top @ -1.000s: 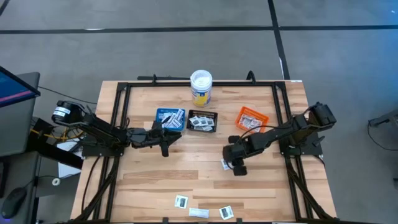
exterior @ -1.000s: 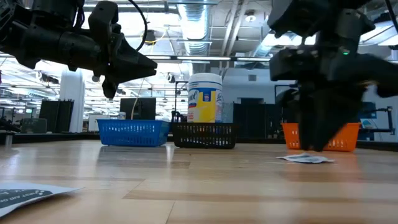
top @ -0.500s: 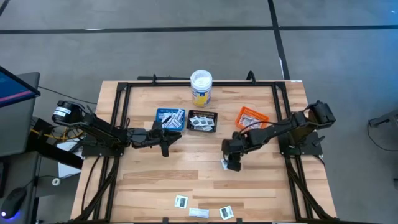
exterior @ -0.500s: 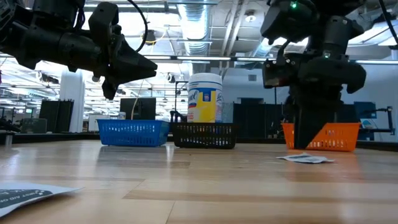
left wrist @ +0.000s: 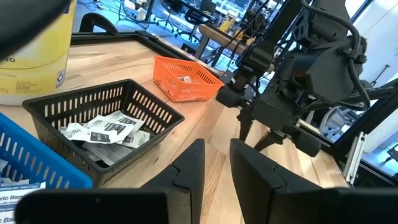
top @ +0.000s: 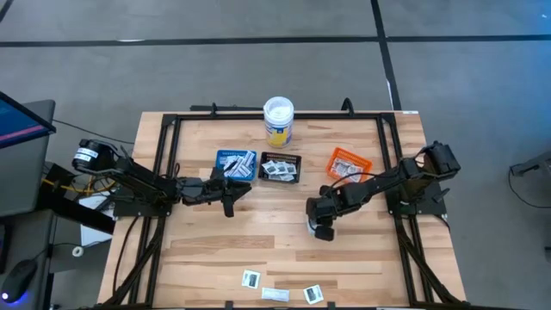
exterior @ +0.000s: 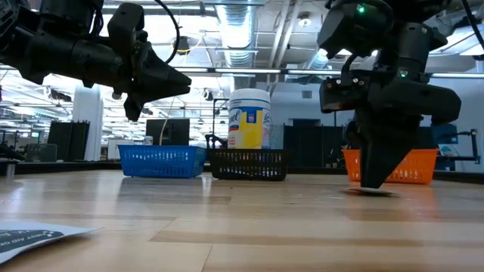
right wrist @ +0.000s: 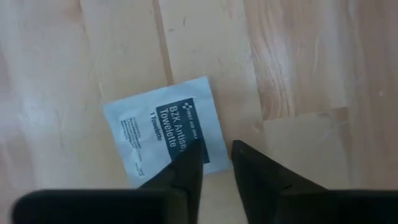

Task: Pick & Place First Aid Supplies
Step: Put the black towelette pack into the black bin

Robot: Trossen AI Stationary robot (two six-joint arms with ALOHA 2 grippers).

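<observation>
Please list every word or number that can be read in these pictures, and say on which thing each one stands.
"BZK Antiseptic", cut off by a finger, and "1 Towelette": on the white-and-blue packet under the right gripper.
Yellow-labelled tub: print too blurred to read.
Packets in the black tray: marks too small.
Paper sheet nearest the low camera: unreadable.

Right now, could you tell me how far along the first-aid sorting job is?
Done: packets already lie in the blue tray, black tray and orange tray. In hand: the right gripper is at a towelette packet on the table. Left: three packets near the front edge; the left gripper hovers.
</observation>
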